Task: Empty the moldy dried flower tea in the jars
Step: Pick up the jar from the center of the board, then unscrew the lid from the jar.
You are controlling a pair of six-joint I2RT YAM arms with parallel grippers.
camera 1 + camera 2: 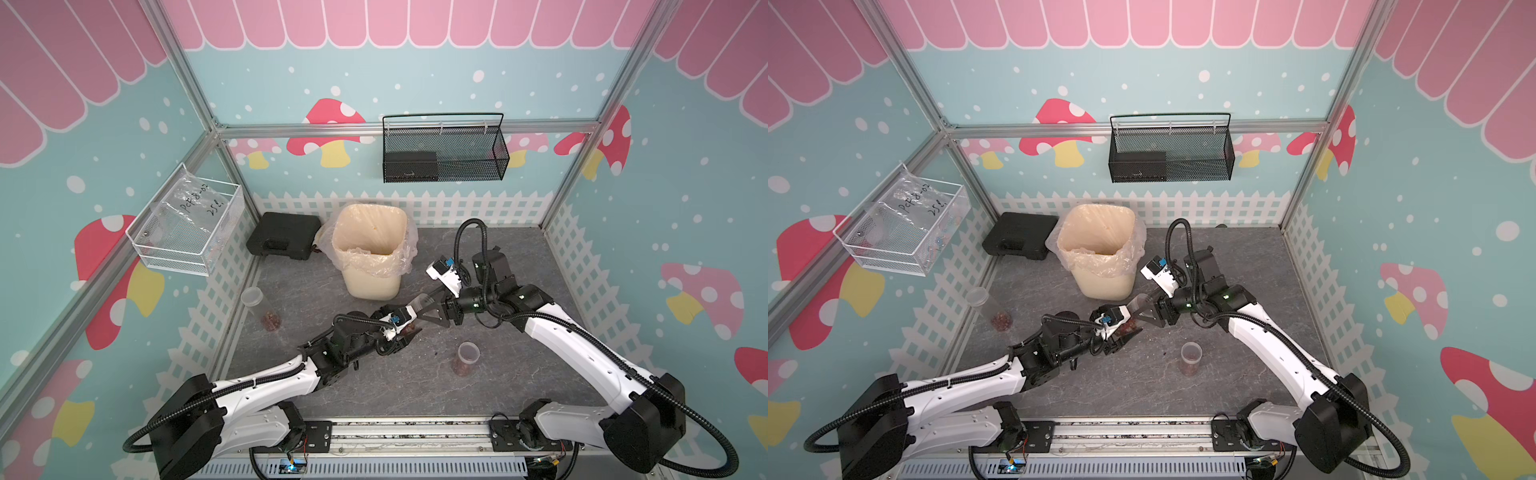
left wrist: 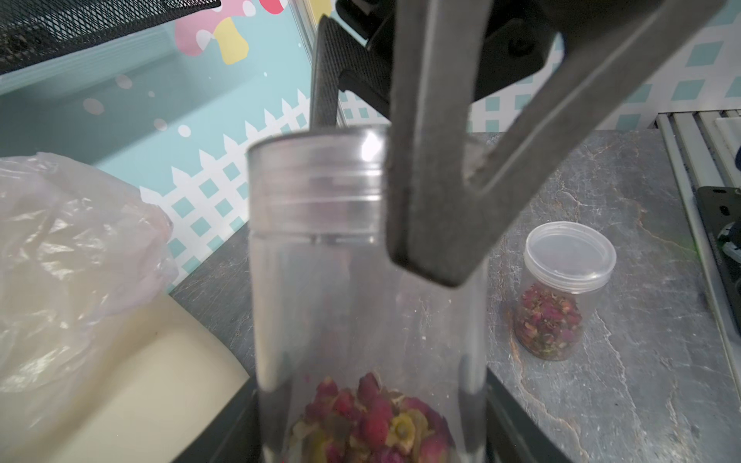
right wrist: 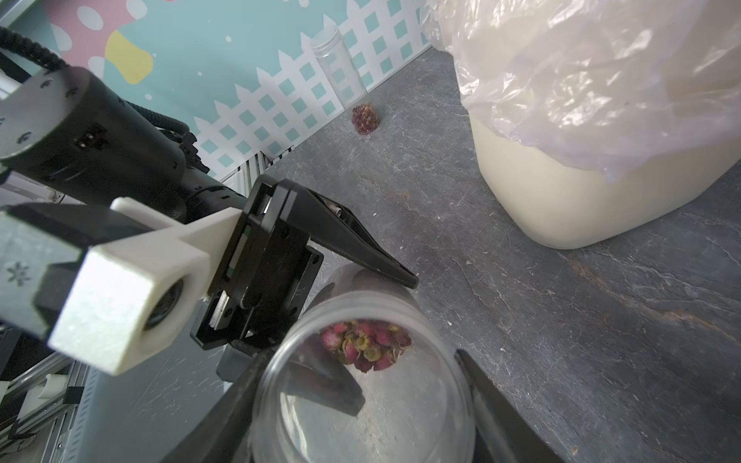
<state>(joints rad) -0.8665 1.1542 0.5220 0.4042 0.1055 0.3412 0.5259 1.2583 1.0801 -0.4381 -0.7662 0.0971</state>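
Right gripper (image 1: 426, 306) clamped on lid end of held jar (image 2: 361, 300), left gripper (image 1: 409, 330) flanking its base, grip unclear, waste bin (image 1: 370, 286) just behind, lidded jar (image 1: 467, 357) near, fence-side jar (image 1: 262, 309) well apart.

We see the held jar (image 2: 320, 280) and both standing jars (image 1: 468, 358) clear, their tea (image 2: 373, 417) dusky red and pink with yellow-green bits. The waste bin (image 1: 370, 286) is cream, its liner (image 1: 374, 259) cloudy and translucent. The tabletop (image 1: 478, 395) is dark grey, veined like marble. The walls (image 1: 415, 83) are teal with white dots, red mushrooms, a white fence and pink scallops. We count a black mesh basket (image 1: 444, 166) and a white mesh basket (image 1: 187, 245).
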